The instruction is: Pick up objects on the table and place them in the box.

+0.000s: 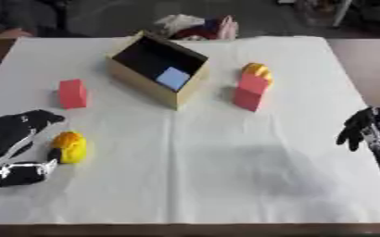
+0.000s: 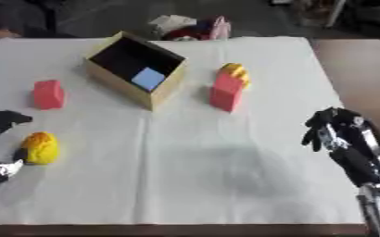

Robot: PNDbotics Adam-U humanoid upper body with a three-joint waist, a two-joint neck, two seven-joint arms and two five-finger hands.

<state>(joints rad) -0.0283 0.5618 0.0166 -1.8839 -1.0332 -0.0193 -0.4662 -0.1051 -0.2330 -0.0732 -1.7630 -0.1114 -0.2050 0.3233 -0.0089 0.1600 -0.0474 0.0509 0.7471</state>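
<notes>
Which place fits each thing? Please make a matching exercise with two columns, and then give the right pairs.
Things:
1. light blue block
2. yellow object
3. red block
4. right hand

Places:
A. left of the box, standing alone
B. inside the box
C. at the right edge of the table, touching nothing
D. beside the left hand

Pairs: 1-B, 2-D, 3-A, 4-C

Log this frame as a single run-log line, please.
left hand open around yellow object | right hand idle at right edge | box holds blue block | two pink blocks outside
</notes>
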